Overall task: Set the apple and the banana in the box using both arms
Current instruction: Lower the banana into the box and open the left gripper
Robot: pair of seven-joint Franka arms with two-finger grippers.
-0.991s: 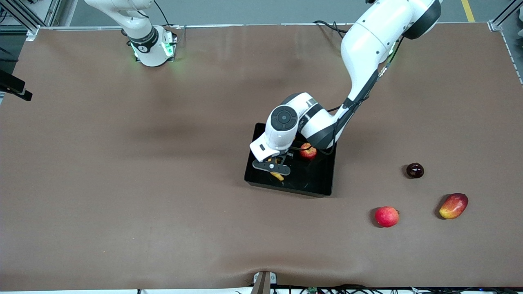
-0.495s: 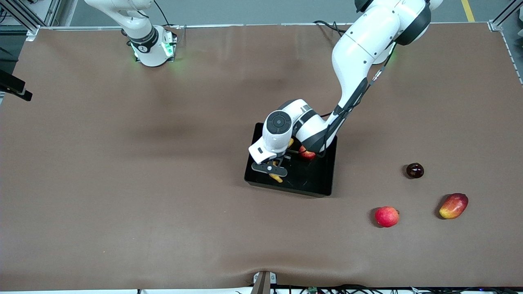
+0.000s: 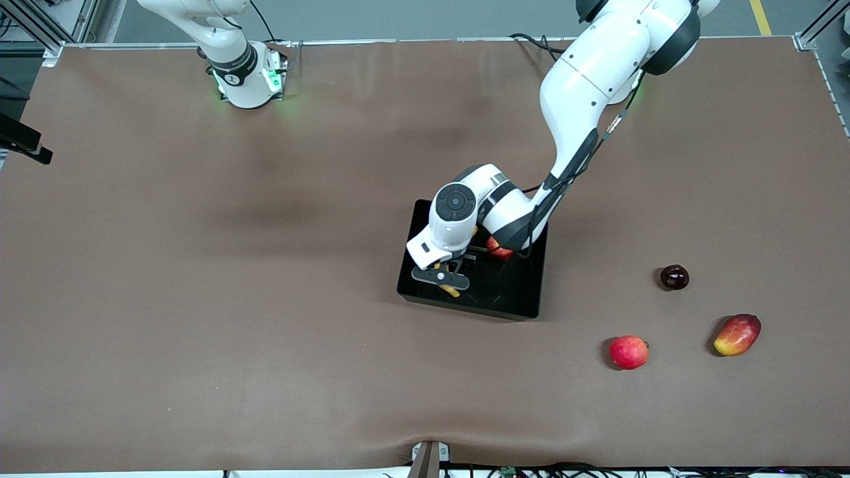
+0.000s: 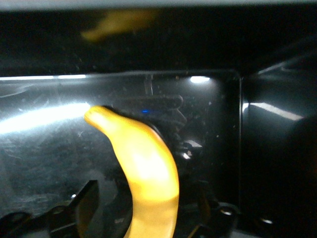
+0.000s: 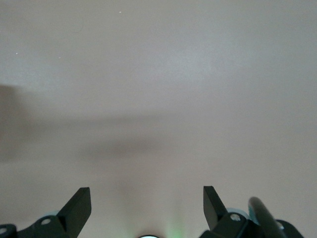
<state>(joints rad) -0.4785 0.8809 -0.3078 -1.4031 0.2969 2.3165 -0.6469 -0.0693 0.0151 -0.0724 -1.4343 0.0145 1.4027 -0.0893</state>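
Near the middle of the table point(image 3: 199, 299), the box point(image 3: 518, 295) is seen lying flat on the brown cover, with the left arm point(image 3: 591, 86) reaching down into it from its base at the top of the front view. Within the box, the left gripper point(image 3: 446, 279) is held low over the floor at the end toward the right arm, and the banana point(image 3: 452, 290) is seen between its fingers point(image 4: 85, 202). From the left wrist view, the fingers are shown spread wide on either side of the banana point(image 4: 143, 173), with a gap at each side, so the fruit is not clamped; it lies on the glossy black floor of the box point(image 4: 39, 148), its tip pointing toward a wall where a yellow reflection is cast. The apple point(image 3: 499, 249) is also found inside the box, beside the banana toward the left arm's end and farther from the front camera, partly covered by the left arm's wrist.

Outside the box, toward the left arm's end of the table, three other fruits are seen well apart from it: a dark round fruit point(image 3: 674, 277), a pinkish-red round fruit point(image 3: 628, 352) nearer to the front camera, and a mango point(image 3: 737, 334).

The right arm point(image 3: 226, 46) is kept waiting near its base; the right gripper point(image 5: 147, 208) is shown in its wrist view and in part at the left edge of the front view, its fingers spread wide over bare brown table point(image 5: 158, 74), holding nothing
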